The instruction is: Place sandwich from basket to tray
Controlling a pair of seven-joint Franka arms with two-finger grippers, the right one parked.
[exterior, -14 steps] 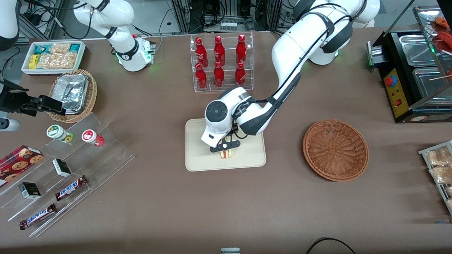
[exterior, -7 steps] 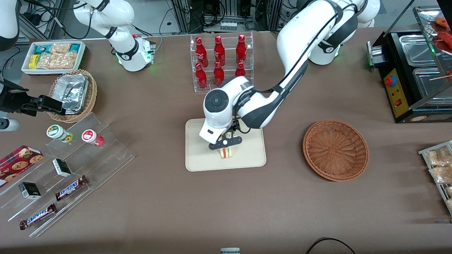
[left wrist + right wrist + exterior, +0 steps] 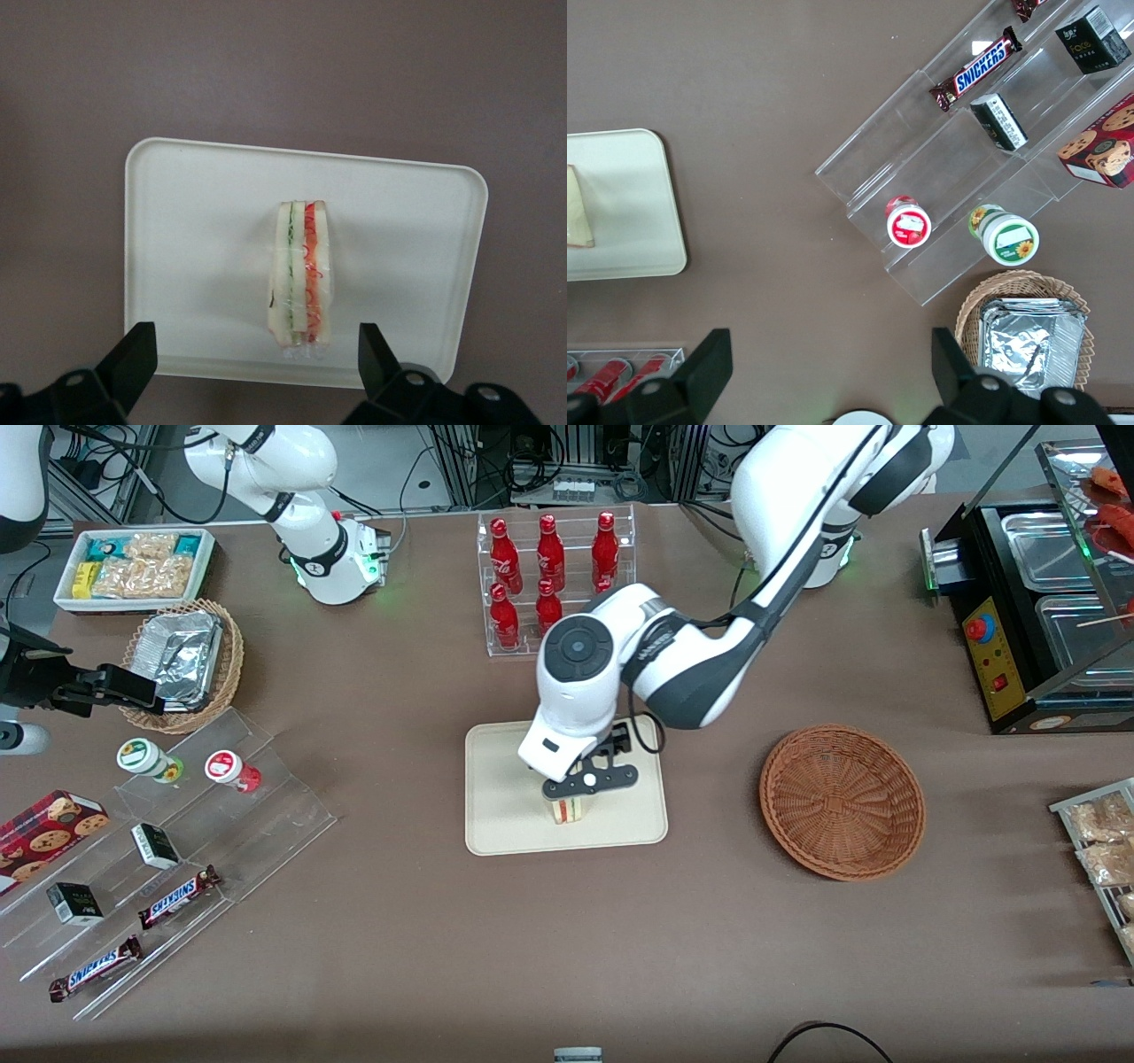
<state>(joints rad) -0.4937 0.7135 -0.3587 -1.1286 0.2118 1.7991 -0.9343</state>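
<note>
Even overhead light is falling on my brown table (image 3: 399,921), my left arm's black two-finger gripper (image 3: 588,782), spread wide, is hanging above the cream rectangular tray (image 3: 505,815) and casting a soft shadow there, and glare is glinting off the wrapped triangular sandwich (image 3: 302,270).

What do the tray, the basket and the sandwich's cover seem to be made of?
Tray: probably matte cream plastic; smooth, moulded rim. Basket: reddish-brown wicker, radial weave visible. Sandwich: white bread, seemingly in clear glossy film, crinkled at one end. The open gripper hangs above it.
</note>
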